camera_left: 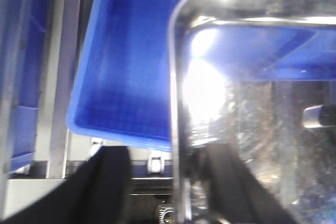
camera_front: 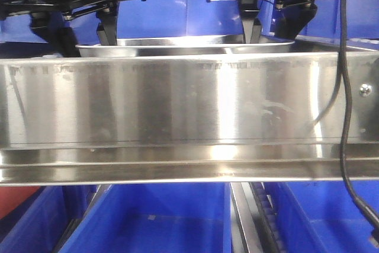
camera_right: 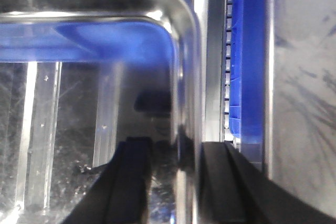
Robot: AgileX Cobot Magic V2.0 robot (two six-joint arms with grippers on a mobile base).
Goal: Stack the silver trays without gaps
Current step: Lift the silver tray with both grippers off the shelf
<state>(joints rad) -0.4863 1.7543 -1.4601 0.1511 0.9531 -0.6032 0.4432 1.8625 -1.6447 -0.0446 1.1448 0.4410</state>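
Tray: tray (camera_front: pixel 183 49) sits at 12 o'clock, behind the rail (camera_front: pixel 177 99), and looks level.
Left: left gripper (camera_left: pixel 169 149) straddles the 9 o'clock rim, spread wide, outer finger clear.
Right: right gripper (camera_right: pixel 176 142) straddles the 3 o'clock rim; whether it pinches, I cannot tell.
Advice: clamp both rims evenly, keep level, lower squarely so the corners seat.

This looks like a warehouse or factory storage rack, not a home. Across the front view runs a long brushed-steel shelf rail (camera_front: pixel 177 99), fixed with a screw (camera_front: pixel 366 90). Below it, blue plastic bins (camera_front: pixel 154 223) sit side by side, and between them is what looks like a roller track (camera_front: pixel 263 217). Above the rail shows a silver tray (camera_front: pixel 177 50), with more blue plastic behind.
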